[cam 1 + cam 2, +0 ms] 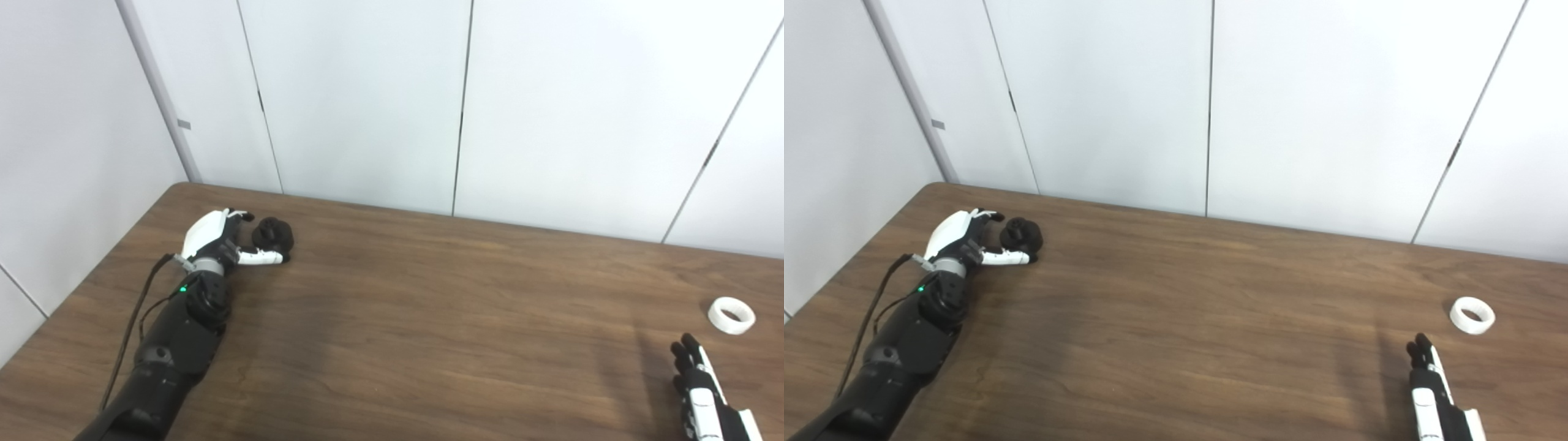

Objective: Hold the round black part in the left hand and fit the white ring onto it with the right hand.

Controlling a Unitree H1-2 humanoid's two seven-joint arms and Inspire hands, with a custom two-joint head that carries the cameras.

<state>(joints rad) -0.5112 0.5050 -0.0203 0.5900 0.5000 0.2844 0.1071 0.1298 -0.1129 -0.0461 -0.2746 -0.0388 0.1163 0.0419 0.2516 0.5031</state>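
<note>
A brown wooden table [429, 318] fills the lower part of the scene, with plain white wall panels [367, 92] behind it. Places here are given relative to the round black part.

The round black part [273, 235] sits on the table near its far left corner. The left hand [214, 242] lies right against it on its left side, thumb stretched along the near side of the part and fingers curved around the far side. Whether the hand has clamped the part or only cups it cannot be told from these views; the part appears to rest on the table, not lifted.

Far to the right of the black part, and nearer the camera, lies the white ring [731, 315], flat on the table with its hole facing up. The right hand [1433, 392] is just short of the ring, on its near left side, apart from it. Its fingers point forward, held fairly straight and close together, holding nothing.

Judged from this, the task is at its first step: each hand is reaching for its piece. Next, the left hand needs a firm grip and a lift, and the right hand needs to move forward and right to pinch the ring.

Count: one black part, one white ring, two hands, one table.
</note>
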